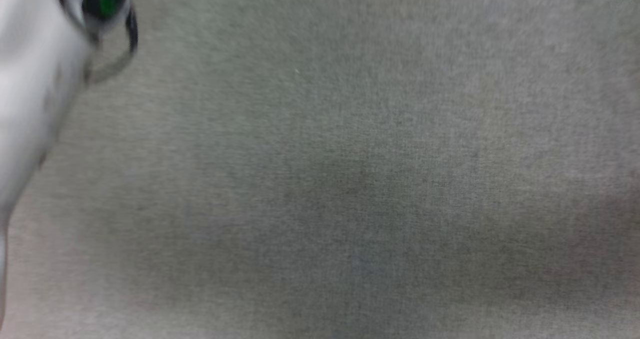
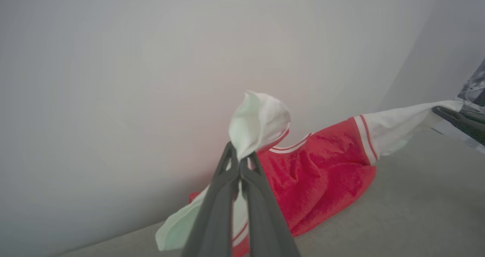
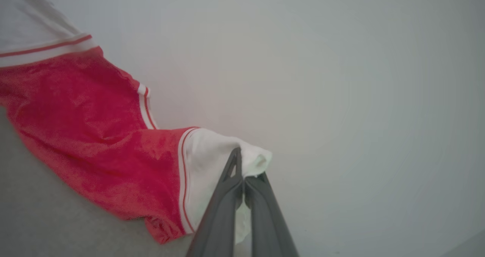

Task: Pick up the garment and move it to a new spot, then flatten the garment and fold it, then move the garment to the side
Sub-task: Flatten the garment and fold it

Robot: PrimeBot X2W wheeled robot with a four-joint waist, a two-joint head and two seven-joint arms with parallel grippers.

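Ground of grey, woven-looking material (image 1: 350,179) spreads below the head camera, blurred, with a pale forearm (image 1: 30,104) at its upper left. A plain pale wall (image 2: 151,79) stands behind the work in both wrist views.

Against that wall hangs the garment (image 2: 322,173), stretched out sideways between the two arms. Its red body sags in the middle, and its lower edge seems to rest on the grey ground, though the wide-angle views leave that uncertain.

The left gripper (image 2: 240,162) has its dark fingers pressed together on one white sleeve (image 2: 261,120), which bunches up above the tips. The right gripper (image 3: 242,177) is likewise clamped on the other white sleeve (image 3: 212,154).

The relation that matters is this: the shirt's long axis runs sleeve to sleeve, straight from one pair of fingers to the other, with the body lying inward of each gripper. From the left fingers it extends toward the robot's right, from the right fingers toward its left. Neither arm is nearer, since each holds an end. Any carry or lay-down will likely need both arms moving together, keeping that line taut so the body spreads flat and does not bunch.

White-and-red striped trim (image 2: 365,139) marks the sleeve seam, and a similar band edges the neck (image 2: 290,146).

No lettering, logo or label can be read on the cloth facing the cameras.
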